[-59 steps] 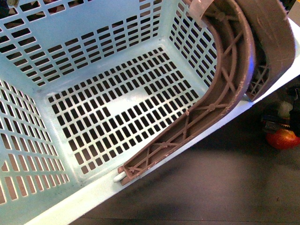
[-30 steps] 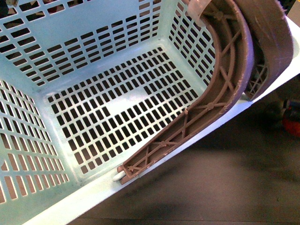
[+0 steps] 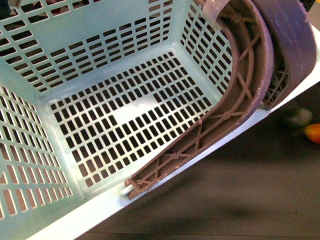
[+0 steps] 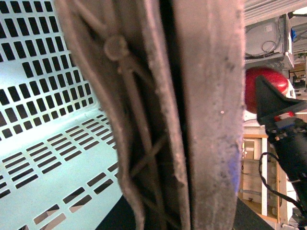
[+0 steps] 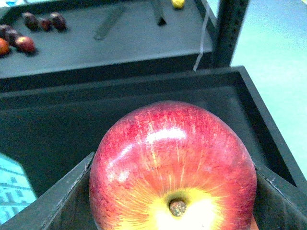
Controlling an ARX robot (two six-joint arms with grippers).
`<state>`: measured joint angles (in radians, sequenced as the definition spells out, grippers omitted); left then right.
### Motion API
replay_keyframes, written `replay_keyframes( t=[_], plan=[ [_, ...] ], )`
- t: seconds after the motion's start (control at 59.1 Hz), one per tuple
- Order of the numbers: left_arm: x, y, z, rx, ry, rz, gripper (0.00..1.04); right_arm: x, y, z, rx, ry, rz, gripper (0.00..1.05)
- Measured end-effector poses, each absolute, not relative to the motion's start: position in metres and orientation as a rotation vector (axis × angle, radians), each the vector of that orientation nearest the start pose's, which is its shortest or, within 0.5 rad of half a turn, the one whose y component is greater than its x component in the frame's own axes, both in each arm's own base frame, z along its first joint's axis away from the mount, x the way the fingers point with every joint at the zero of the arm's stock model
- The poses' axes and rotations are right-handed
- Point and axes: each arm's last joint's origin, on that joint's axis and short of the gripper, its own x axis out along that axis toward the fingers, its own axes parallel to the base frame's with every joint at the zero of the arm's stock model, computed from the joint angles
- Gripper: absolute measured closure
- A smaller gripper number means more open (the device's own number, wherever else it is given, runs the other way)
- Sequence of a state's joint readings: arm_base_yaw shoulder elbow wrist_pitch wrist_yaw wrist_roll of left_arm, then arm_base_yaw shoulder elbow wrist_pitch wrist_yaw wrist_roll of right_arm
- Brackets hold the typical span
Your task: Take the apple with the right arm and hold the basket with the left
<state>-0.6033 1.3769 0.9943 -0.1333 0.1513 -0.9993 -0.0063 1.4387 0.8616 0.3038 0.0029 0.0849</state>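
Apple [image 5: 172, 163]: pinched between the two dark fingers [image 5: 53, 203] of the right pincer [image 5: 173, 165]. The stem end is turned back toward the wrist, and red skin with yellow streaks around the stem is shown.
Right pincer: closed upon the apple, with one finger pressed against each side of the fruit. From the left wrist camera a black finger is seen laid across the red skin.
Left pincer: its dark fingertips are seen at the bottom edge of the left wrist view, one on each side of the brown handle, held apart by it.
Basket [image 3: 100, 30]: aqua, with slotted walls and floor, and it fills most of the front view. A small aqua corner is caught beside the right pincer, apart from it.
Handle [image 3: 250, 75]: brown, ribbed and curved, laid along the basket's rim. It is seen very close by the left wrist camera, standing between that camera and the right pincer.
Tray [image 5: 144, 86]: black and walled, lying beyond the fingertips of the right pincer and apart from the apple.
Small fruits [image 5: 24, 43]: dark red, scattered on a dark surface past the tray, well apart from the right pincer.
Orange fruit [image 3: 312, 132]: on the dark table outside the basket, near a grey-green object [image 3: 297, 117]. Their place relative to either pincer cannot be told.
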Motion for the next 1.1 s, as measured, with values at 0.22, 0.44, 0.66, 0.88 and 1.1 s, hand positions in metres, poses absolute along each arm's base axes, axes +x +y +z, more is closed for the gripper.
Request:
replay_keyframes(
  t=[0.22, 0.44, 0.66, 0.88, 1.1],
  plan=[
    [0.247, -0.175, 0.279, -0.81, 0.828, -0.411, 0.88, 0.305, 0.052, 0.273, 0.084, 0.235, 0.161, 0.26],
    [0.247, -0.175, 0.279, -0.811, 0.828, -0.411, 0.88, 0.296, 0.091, 0.274, 0.108, 0.249, 0.282, 0.26],
    [0.247, -0.175, 0.279, -0.811, 0.828, -0.412, 0.88, 0.289, 0.115, 0.271, 0.116, 0.267, 0.367, 0.26],
    [0.247, -0.175, 0.279, -0.811, 0.828, -0.412, 0.88, 0.287, 0.136, 0.256, 0.094, 0.322, 0.419, 0.26],
    [0.247, -0.175, 0.279, -0.811, 0.828, -0.411, 0.88, 0.288, 0.134, 0.252, 0.087, 0.335, 0.386, 0.09]
  ],
)
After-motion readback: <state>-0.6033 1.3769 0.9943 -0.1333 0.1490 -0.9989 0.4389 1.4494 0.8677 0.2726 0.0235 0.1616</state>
